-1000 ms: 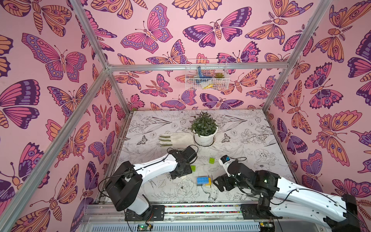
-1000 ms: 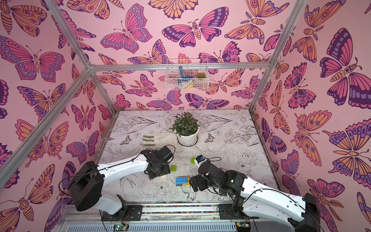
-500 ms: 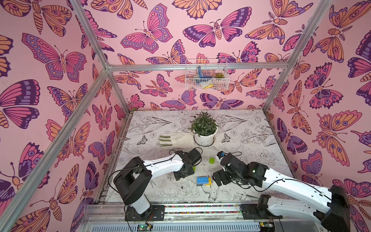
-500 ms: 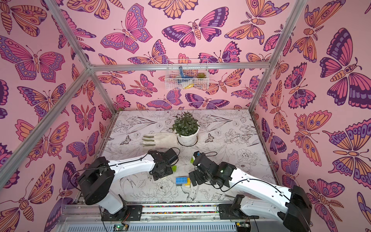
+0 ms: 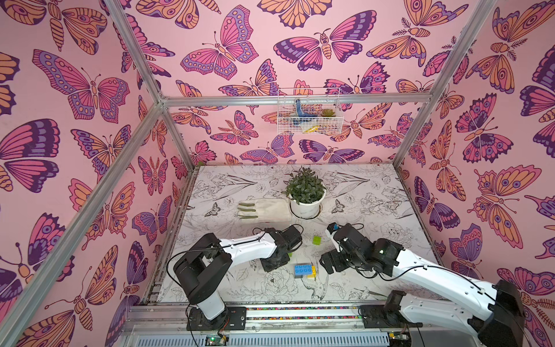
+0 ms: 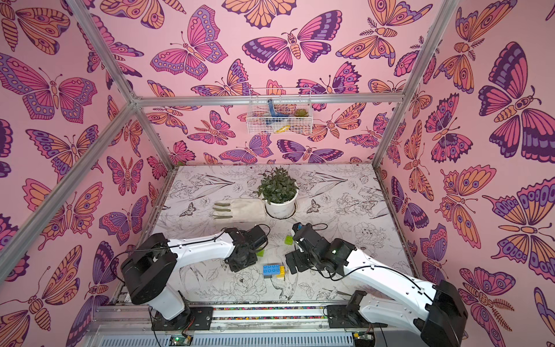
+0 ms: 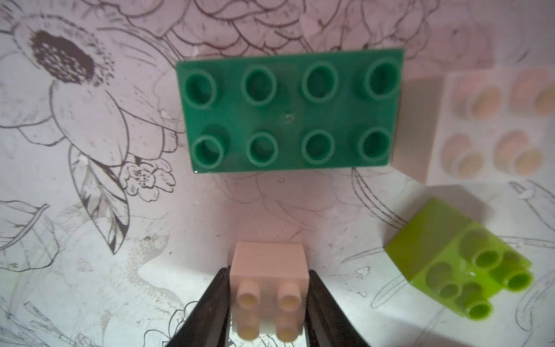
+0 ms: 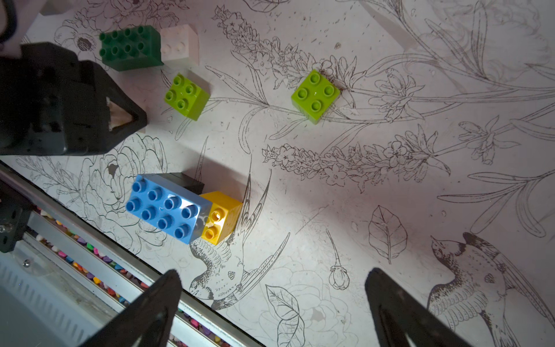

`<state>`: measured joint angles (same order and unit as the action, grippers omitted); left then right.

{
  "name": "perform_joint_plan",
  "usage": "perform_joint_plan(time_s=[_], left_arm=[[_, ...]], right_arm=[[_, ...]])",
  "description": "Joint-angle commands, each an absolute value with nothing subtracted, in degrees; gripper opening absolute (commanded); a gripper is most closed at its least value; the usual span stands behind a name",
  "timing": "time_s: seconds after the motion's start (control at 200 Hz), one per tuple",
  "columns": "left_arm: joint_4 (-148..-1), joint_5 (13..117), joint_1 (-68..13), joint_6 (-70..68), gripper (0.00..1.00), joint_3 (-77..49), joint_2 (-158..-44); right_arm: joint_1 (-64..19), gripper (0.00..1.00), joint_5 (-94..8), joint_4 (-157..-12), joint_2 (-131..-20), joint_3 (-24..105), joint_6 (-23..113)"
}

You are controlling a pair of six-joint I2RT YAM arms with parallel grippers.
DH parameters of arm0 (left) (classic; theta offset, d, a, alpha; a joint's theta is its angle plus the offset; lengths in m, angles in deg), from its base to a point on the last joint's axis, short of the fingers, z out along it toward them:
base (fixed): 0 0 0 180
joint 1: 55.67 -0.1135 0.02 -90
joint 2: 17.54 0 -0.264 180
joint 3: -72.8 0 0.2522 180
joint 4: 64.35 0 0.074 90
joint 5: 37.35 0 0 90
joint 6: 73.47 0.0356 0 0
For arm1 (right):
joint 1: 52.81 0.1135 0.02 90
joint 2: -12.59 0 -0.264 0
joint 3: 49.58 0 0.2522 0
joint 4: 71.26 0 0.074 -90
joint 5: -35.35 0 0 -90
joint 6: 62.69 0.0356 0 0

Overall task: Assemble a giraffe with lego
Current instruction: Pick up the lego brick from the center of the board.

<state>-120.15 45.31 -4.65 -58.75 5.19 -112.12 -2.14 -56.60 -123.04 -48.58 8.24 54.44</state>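
1. Giraffe [image 8: 168, 207] is just a stub: a long blue brick on black and yellow legs, standing on the mat [image 8: 360, 210].
2. Left claw [image 7: 268, 272] pinches a small white brick [image 7: 268, 255] by its sides, close beside the giraffe; a dark green brick [image 7: 289, 111] and a lime brick [image 7: 450, 258] lie loose, farther from the giraffe.
3. Right claw [image 8: 270, 279] hangs wide apart, nothing in it, on the giraffe's other side.

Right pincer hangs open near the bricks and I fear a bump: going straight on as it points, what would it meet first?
Probably the bare table, no brick: the right pincer points down beside the blue brick, which lies off its line. Depth is unclear.
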Motion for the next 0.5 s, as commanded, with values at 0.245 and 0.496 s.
perform_joint_plan(time_s=[0.245, 0.496], left_arm=[[-130.7, 45.2, -1.0, -51.8, 0.18, -1.6, -104.5], [-136.1, 47.6, 6.4, -50.6, 0.17, -11.6, -107.4]], right_arm=[[-3.0, 0.99, -55.8, -123.0, -44.6, 5.7, 55.1], [-3.3, 0.99, -57.2, -125.3, -40.1, 1.2, 58.2]])
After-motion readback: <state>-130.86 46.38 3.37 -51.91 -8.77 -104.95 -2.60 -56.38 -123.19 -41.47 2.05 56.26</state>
